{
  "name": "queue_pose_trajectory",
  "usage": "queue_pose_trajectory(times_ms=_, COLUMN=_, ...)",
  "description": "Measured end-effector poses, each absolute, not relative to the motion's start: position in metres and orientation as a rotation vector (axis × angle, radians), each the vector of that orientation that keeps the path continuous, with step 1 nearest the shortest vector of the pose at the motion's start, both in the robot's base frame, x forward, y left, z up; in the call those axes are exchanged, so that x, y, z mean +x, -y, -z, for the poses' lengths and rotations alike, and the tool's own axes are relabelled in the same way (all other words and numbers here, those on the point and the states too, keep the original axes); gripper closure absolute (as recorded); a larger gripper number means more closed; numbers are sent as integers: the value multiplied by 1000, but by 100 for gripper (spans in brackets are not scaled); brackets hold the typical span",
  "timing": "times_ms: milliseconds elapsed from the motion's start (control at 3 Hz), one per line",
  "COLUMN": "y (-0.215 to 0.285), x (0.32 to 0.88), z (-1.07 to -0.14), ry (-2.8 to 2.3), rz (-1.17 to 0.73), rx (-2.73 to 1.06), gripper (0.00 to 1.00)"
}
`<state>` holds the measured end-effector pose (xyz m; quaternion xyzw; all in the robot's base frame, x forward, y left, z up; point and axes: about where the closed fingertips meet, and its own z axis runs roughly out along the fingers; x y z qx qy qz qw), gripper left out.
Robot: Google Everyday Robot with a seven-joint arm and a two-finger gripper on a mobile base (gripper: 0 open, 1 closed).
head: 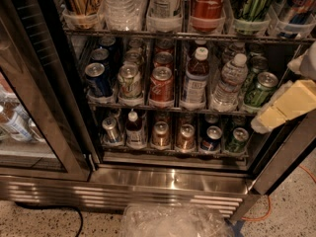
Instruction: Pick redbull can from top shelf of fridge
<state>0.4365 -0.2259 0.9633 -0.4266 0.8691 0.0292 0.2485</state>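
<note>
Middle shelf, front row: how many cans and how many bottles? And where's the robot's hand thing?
Cans: 4, blue, silver, red, green
Bottles: 2, dark, clear
Total: 6
Gripper: right edge, near the green can.

Fridge point(168, 180) fills the view, with its glass door point(24, 132) at the left. Top shelf point(148, 33) runs across the top and holds 6 lanes. Redbull can point(297, 6) stands in the far-right lane, and a Coca-Cola drink point(207, 1) is 2 lanes to its left. Middle shelf point(148, 105) sits below, with 3 can lanes at left, 2 bottle lanes, then 1 can lane. Bottom shelf point(173, 153) is under that. Gripper point(276, 112) is at the right edge, level with the middle shelf, below the redbull can and apart from it. Plastic bag point(173, 221) lies on the floor before the fridge.
</note>
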Motion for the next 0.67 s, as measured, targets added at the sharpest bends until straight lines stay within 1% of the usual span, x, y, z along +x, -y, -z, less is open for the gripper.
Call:
queue_pose_trajectory(times_ms=333, y=229, x=445, z=-965, ry=-2394, rz=-112, rx=-988, gripper=0)
queue_pose_trajectory(times_ms=667, y=229, x=445, z=-965, ry=-2394, rz=-112, rx=-988, gripper=0)
